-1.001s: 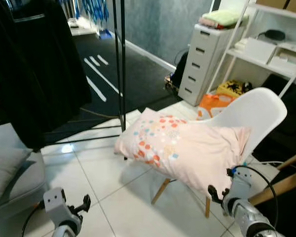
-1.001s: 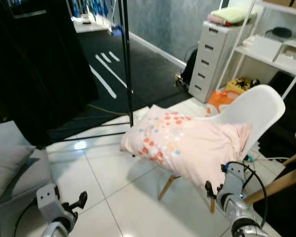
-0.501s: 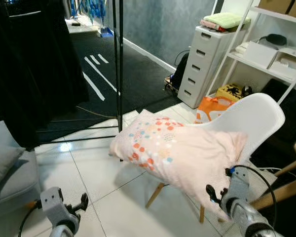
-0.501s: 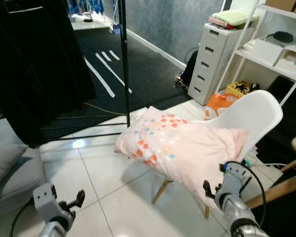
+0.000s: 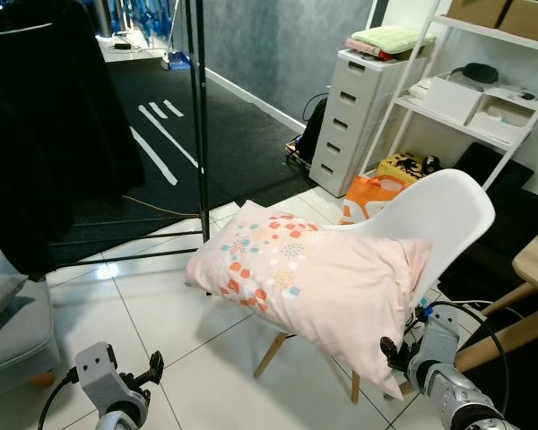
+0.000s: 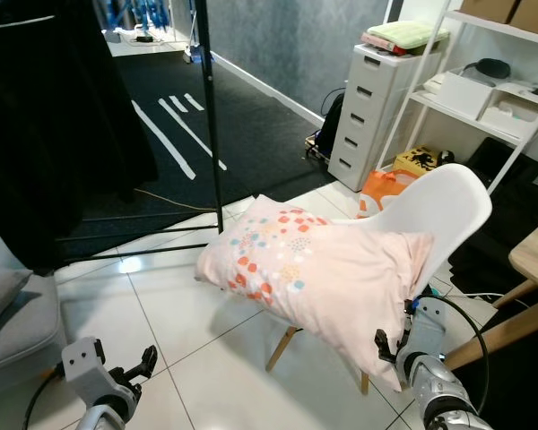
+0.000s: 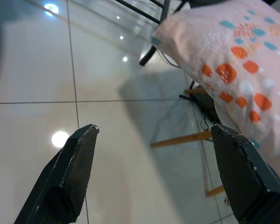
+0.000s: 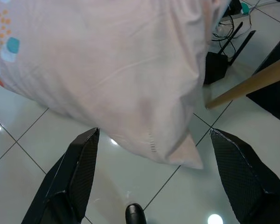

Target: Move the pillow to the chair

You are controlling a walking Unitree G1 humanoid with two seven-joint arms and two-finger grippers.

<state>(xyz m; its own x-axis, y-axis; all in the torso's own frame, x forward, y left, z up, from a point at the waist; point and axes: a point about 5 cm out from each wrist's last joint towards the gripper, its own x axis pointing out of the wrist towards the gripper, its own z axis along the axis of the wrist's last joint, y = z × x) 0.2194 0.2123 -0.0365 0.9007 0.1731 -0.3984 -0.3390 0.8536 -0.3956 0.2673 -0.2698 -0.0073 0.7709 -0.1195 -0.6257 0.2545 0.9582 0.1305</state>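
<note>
Now the pillow point(image 5: 318, 282) hides the chair point(image 5: 448, 210) seat, both grippers spread and empty.

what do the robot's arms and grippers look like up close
Both arms are silver metal cylinders ending in pale grey boxy wrist blocks. A thin black cable loops from each wrist, the one by the right gripper forming a wide arc. The left gripper has two long black fingers, wedge-shaped with a matte, finely textured surface and paler worn edges; the right's match.
</note>
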